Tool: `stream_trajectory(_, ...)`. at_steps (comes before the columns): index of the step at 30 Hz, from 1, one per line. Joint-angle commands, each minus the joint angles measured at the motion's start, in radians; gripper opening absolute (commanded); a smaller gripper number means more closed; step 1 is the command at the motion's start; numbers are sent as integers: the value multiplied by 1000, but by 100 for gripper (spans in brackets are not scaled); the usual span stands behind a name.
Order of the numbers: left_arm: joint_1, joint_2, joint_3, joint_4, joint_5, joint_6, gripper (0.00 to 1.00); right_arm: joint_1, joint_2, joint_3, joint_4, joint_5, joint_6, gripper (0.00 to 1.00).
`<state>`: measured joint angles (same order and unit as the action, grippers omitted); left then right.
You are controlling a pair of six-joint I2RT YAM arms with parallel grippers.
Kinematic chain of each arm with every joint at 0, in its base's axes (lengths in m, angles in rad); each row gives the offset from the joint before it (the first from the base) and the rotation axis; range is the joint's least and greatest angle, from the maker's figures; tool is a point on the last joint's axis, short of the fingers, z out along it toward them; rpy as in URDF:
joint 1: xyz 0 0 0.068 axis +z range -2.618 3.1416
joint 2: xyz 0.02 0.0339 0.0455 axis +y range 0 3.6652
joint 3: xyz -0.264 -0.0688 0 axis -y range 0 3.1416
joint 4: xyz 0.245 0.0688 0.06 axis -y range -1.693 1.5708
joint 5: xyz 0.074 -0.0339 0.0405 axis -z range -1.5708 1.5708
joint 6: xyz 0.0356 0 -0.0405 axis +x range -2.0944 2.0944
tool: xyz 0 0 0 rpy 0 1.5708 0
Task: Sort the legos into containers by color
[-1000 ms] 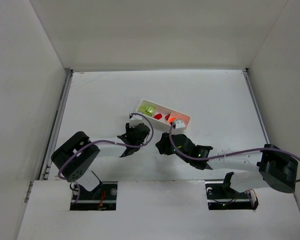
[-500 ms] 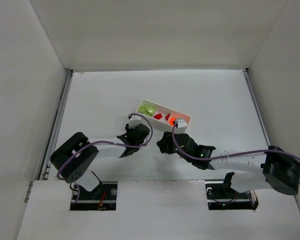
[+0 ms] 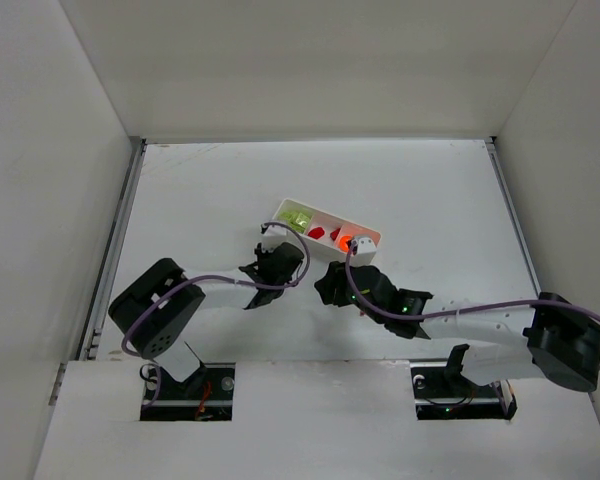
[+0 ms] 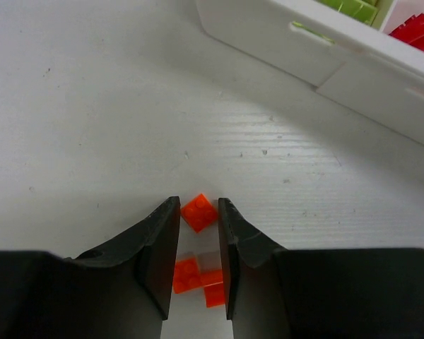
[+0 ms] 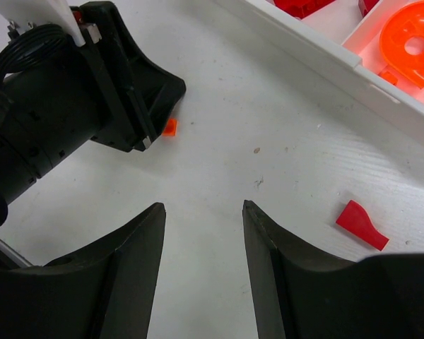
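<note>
Since a second ago the left arm has edged a little toward the tray (image 3: pixel 372 240), while the right arm has hardly shifted. The left fingers (image 4: pixel 162 240) stand almost together, low over the worktop (image 4: pixel 92 106). One small orange lego (image 4: pixel 198 212) sits between their tips and two more orange bricks (image 4: pixel 187 274) lie farther back in the gap; whether the fingers press on any cannot be told. The right fingers (image 5: pixel 138 240) are spread wide and hold nothing. They face the left arm, whose black head is ahead and off to the left. A loose red piece (image 5: pixel 362 224) lies near the tray wall. In the tray, yellow-green blocks (image 3: pixel 297 217), red legos (image 3: pixel 320 232) and orange rounded pieces (image 3: pixel 346 241) occupy separate compartments.
</note>
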<state>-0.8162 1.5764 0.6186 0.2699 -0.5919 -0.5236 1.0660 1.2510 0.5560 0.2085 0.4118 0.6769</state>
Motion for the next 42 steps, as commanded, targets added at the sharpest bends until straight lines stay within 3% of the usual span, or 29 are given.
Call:
stream_trajectory(1,12,28,33,-6,27,26,23,-8,-28,1,14,16,-11,54)
stream_trajectory(6,13,11,47,-4,20,48,23,-15,-41,-5,14,16,-13,54)
stream_trajectory(17,30,-211,27,-112,18,50,25,-50,-68,-25,19,12,-22,54)
stream_trajectory(23,-4,-305,99,-181,46,40,26,-85,-120,-53,14,16,-34,54)
stream_trajectory(36,-152,14,478,-147,144,53,26,-410,-404,-128,-107,62,27,55)
stream_trajectory(42,-171,180,608,-132,178,59,26,-488,-469,-185,-97,24,33,56)
